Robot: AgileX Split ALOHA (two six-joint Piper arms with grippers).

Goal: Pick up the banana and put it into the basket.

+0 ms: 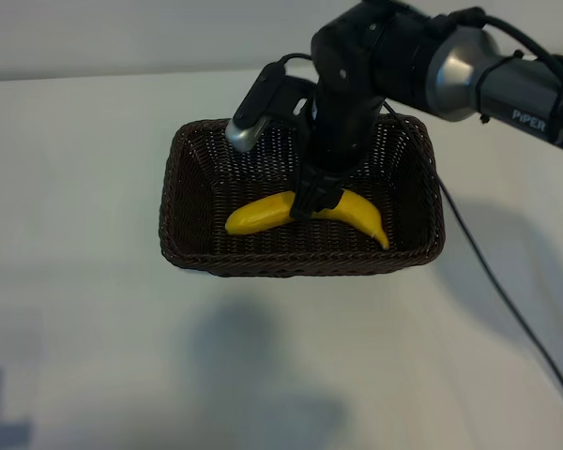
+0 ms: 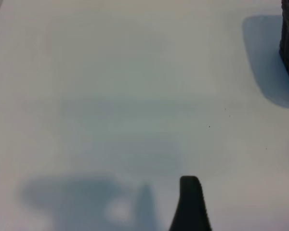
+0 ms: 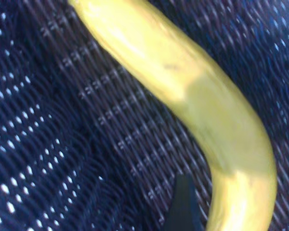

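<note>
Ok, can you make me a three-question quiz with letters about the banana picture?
1. Where is the banana?
A. On the bare table
B. Inside the basket
C. Hanging in the air

2. What colour is the basket?
A. Dark brown
B. White
C. Red

3. Which arm reaches into the basket?
A. The left arm
B. Neither
C. The right arm

Answers:
1 B, it lies on the woven floor.
2 A, the wicker is dark brown all round.
3 C, the right pincer stands over the banana's middle, while the left pincer sits over bare table beside the basket.
</note>
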